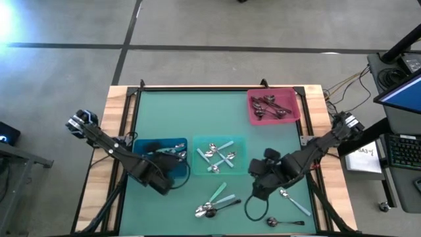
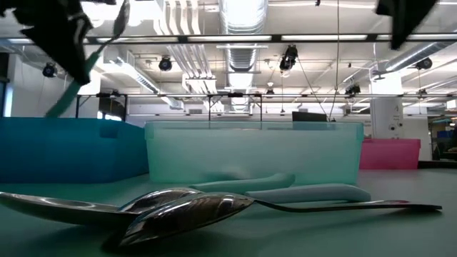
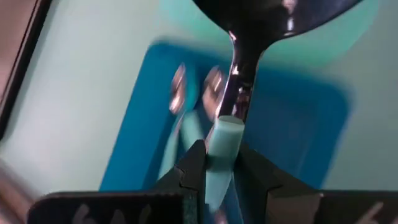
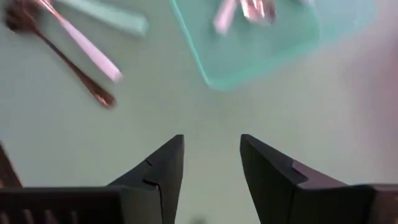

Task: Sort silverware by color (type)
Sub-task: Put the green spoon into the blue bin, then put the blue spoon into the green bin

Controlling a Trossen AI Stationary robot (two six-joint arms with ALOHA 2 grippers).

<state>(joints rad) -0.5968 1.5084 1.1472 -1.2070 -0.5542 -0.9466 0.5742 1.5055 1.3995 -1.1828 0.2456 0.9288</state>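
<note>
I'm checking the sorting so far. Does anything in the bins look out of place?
Not that I can see. The left gripper holds a teal-handled spoon over the blue bin, which already seems to hold shiny spoons, while light-blue-handled ones lie in the teal bin. The pink bin holds only dark spoons. The right gripper hangs open and empty.

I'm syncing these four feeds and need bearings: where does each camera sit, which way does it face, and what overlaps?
High: overhead, straight down on the table, both arms, three bins.
Low: at table height, level across loose spoons toward the bins and room; arms hang in from above.
Left wrist: above the blue bin; left pincer shut on a teal-handled spoon.
Right wrist: down at the mat; right pincer open, empty.
Shared: the teal bin appears in the high, low and right wrist views.
</note>
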